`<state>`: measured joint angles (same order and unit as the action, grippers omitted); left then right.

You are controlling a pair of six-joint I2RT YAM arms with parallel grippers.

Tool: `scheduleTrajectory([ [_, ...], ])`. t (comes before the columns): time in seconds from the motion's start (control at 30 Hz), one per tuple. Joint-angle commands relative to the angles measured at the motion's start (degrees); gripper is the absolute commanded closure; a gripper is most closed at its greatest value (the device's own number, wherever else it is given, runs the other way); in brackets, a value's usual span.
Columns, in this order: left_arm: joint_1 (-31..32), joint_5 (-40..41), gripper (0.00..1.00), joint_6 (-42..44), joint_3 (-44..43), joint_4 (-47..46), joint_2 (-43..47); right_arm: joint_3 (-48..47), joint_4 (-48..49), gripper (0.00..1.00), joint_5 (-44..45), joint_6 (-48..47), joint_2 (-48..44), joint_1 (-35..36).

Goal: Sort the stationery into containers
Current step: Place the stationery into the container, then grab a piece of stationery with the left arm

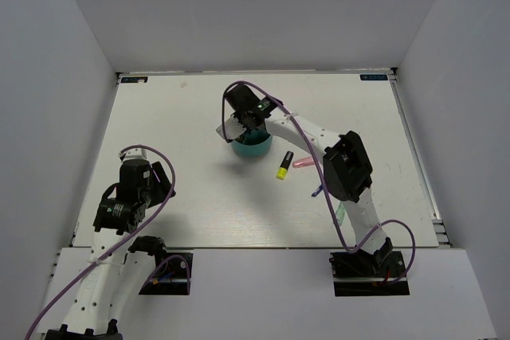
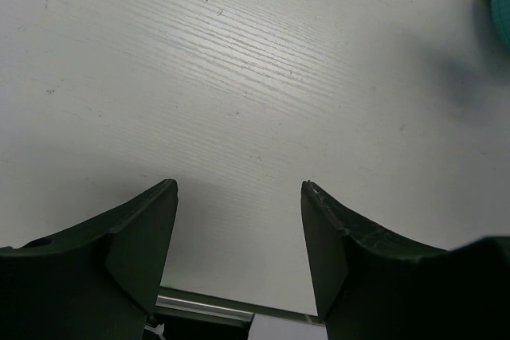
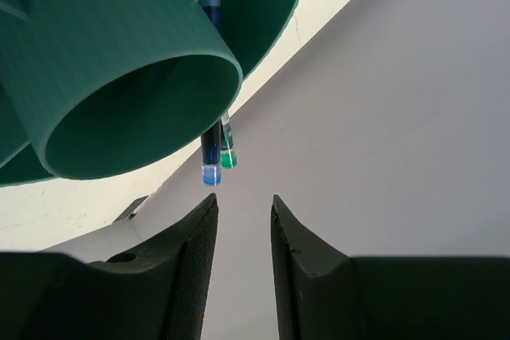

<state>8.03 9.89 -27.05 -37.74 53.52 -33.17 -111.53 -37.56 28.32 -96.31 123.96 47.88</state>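
So the right gripper (image 3: 243, 199) is moving right over the teal desk organiser (image 1: 255, 149), which sits a bit toward 12 o'clock from the middle of the table (image 1: 175, 125); jaws are cracked open just a narrow slot and there's nothing in between them. In the wrist view the organiser's central cup (image 3: 119, 77) fills the upper left, and a blue pen (image 3: 211, 166) plus a green-tipped pen (image 3: 229, 157) poke out of the compartment behind it, ends just beyond the fingertips and not touching them. From above, the gripper and wrist cover most of the organiser, so you only see a teal crescent on its 6 o'clock side. Loose stuff on the table: yellow highlighter (image 1: 284, 166) with a black cap at about 4 o'clock from the organiser; a pink piece (image 1: 303, 162) just at its 3 o'clock; what looks like a thin blue pen (image 1: 317, 192) further out at 4 o'clock; a mint piece (image 1: 340, 211) half tucked under the right arm (image 1: 348, 166), whose bulky elbow hangs over that whole patch. The left gripper (image 2: 239, 185) is way off at 8 o'clock near the table edge, jaws spread wide, holding nothing.
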Motion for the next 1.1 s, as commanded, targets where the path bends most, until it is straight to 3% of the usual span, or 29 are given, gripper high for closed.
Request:
scheduleTrajectory([
  [0.0, -0.30, -1.09, 0.26, 0.50, -0.14, -0.87, 0.39, -0.27, -2.69, 0.63, -1.60, -23.79, -5.48, 2.21],
  [0.03, -0.21, -1.71, 0.30, 0.77, -0.06, -1.39, 0.91, -0.27, -3.39, 0.61, -1.86, -18.44, -8.79, 2.65],
  [0.07, -0.21, -4.15, 0.36, 1.20, 0.29, -2.18, 0.82, -0.18, -4.79, 0.51, -2.82, -10.38, -10.13, 2.83],
  [0.1, -0.12, -8.01, 0.54, 2.25, 0.64, -5.06, 1.52, -0.01, -5.24, 0.47, -3.61, -5.51, -14.41, 3.53],
  [0.13, -0.04, -9.78, 0.68, 3.39, 1.34, -6.05, 1.70, 0.34, -5.85, 0.46, -5.18, 10.98, -15.93, 3.54],
  [0.17, 0.14, -13.98, 0.78, 3.93, 1.96, -6.66, 1.53, 0.52, -8.38, 0.46, -7.46, 17.50, -17.51, 3.63],
  [0.2, 0.23, -17.94, 0.92, 4.54, 1.96, -7.98, -0.04, 0.87, -9.19, 0.52, -8.36, 24.17, -21.70, 3.02],
  [0.23, 0.93, -19.46, 0.96, 4.98, 1.88, -8.77, -1.01, 2.44, -11.02, 0.59, -8.28, 30.07, -23.05, 2.58],
  [0.27, 1.19, -22.86, 0.99, 5.34, 1.01, -8.95, -2.15, 5.76, -12.61, 0.67, -6.54, 44.92, -24.37, 1.88],
  [0.3, 1.54, -25.42, 1.00, 5.16, 0.21, -9.65, -4.34, 7.88, -12.80, 0.93, -5.30, 49.25, -28.38, 1.52],
  [0.33, 3.98, -26.49, 0.98, 5.08, -0.32, -11.05, -6.36, 9.99, -13.06, 1.00, -3.98, 57.30, -29.82, 0.73],
  [0.4, 6.72, -26.77, 0.88, 4.64, -3.81, -12.73, -9.70, 18.34, -14.37, 1.00, -6.59, 70.59, -35.50, -1.55],
  [0.43, 11.00, -24.42, 0.75, 4.55, -4.88, -13.34, -12.33, 22.71, -14.03, 1.00, -8.87, 73.69, -36.85, -2.52],
  [0.5, 21.27, -19.07, 0.59, 5.68, -10.84, -14.75, -17.26, 28.19, -13.42, 1.00, -13.95, 82.97, -40.18, -7.17],
  [0.53, 24.02, -15.03, 0.48, 6.04, -12.69, -14.50, -23.46, 31.08, -13.24, 1.00, -14.86, 85.30, -40.64, -9.53],
  [0.57, 31.62, -13.34, 0.41, 7.96, -16.72, -14.49, -26.13, 33.28, -13.50, 0.99, -19.57, 90.55, -41.16, -12.25],
  [0.6, 33.96, -10.19, 0.35, 8.67, -20.76, -14.49, -28.51, 35.56, -12.63, 0.58, -21.35, 91.99, -41.69, -13.85],
  [0.63, 35.89, -7.63, 0.29, 9.11, -25.41, -14.15, -36.88, 36.63, -11.75, 0.41, -22.94, 93.40, -41.96, -18.82],
  [0.7, 40.91, -5.34, 0.27, 10.87, -34.70, -12.39, -42.83, 39.52, -10.26, 0.23, -30.19, 97.96, -42.40, -23.85],
  [0.73, 41.62, -4.97, 0.27, 11.05, -36.86, -11.77, -50.51, 40.24, -9.64, 0.26, -31.55, 98.85, -42.83, -25.45],
  [0.77, 42.67, -4.88, 0.30, 11.23, -38.71, -11.59, -53.03, 41.99, -9.11, 0.37, -34.70, 100.78, -42.75, -28.60],
  [0.8, 42.85, -5.40, 0.34, 11.23, -40.21, -12.20, -57.14, 42.61, -8.15, 0.57, -37.34, 102.19, -43.36, -32.28],
  [0.83, 43.03, -5.41, 0.48, 11.23, -45.53, -12.47, -61.19, 42.97, -7.18, 1.00, -39.20, 103.77, -43.54, -33.97],
  [0.93, 43.38, -5.67, 0.63, 11.40, -55.30, -12.21, -69.12, 45.60, -5.77, 1.00, -45.96, 106.59, -43.98, -41.01],
  [0.97, 43.38, -5.50, 0.64, 11.58, -57.08, -12.03, -74.62, 46.13, -5.59, 1.00, -47.03, 107.03, -44.07, -43.81],
  [1.03, 43.38, -5.15, 0.61, 11.75, -64.45, -11.07, -78.26, 49.28, -2.18, 0.82, -50.46, 108.88, -45.11, -45.67],
  [1.07, 43.38, -4.54, 0.51, 11.67, -67.35, -10.63, -82.71, 49.91, -1.38, 0.76, -50.46, 108.88, -45.30, -46.81],
])
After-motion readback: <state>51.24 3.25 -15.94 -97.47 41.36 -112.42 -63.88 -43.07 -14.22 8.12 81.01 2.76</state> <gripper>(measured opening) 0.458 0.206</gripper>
